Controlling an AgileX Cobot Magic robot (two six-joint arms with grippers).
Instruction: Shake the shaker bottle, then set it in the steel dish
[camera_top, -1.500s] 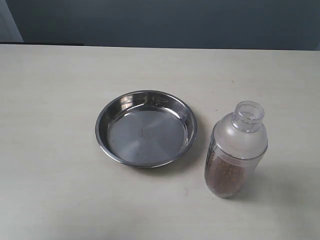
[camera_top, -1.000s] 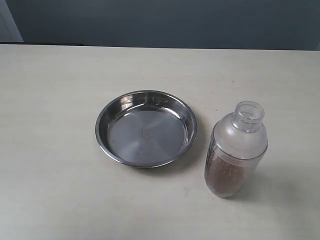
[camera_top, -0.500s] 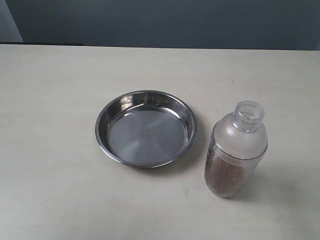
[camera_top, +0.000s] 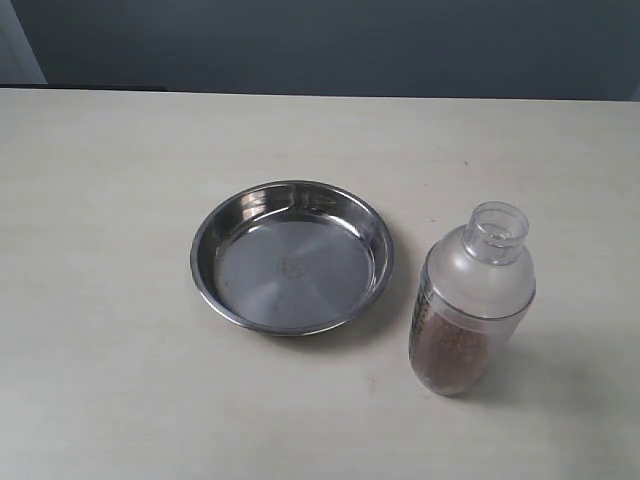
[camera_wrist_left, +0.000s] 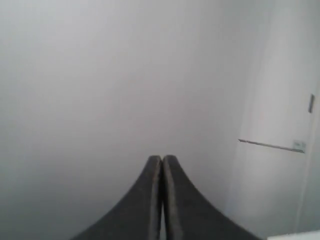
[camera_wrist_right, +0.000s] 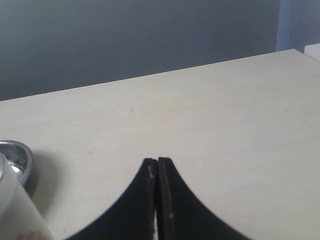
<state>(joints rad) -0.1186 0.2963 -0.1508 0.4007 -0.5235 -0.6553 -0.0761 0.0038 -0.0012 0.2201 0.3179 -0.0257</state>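
Note:
The shaker bottle (camera_top: 470, 300) stands upright on the table, frosted clear with a round cap and brown grains in its lower half. To its left lies the steel dish (camera_top: 292, 257), round, shiny and holding nothing. Neither gripper shows in the exterior view. My left gripper (camera_wrist_left: 162, 159) is shut with nothing in it and faces a pale wall. My right gripper (camera_wrist_right: 157, 161) is shut, bare, above the tabletop; an edge of the bottle (camera_wrist_right: 17, 210) and a sliver of the dish (camera_wrist_right: 15, 155) sit at the side of that view.
The pale table (camera_top: 120, 380) spreads all around the dish and bottle. Its far edge meets a dark blue-grey wall (camera_top: 330, 45). In the left wrist view a white panel (camera_wrist_left: 280, 125) stands beside the wall.

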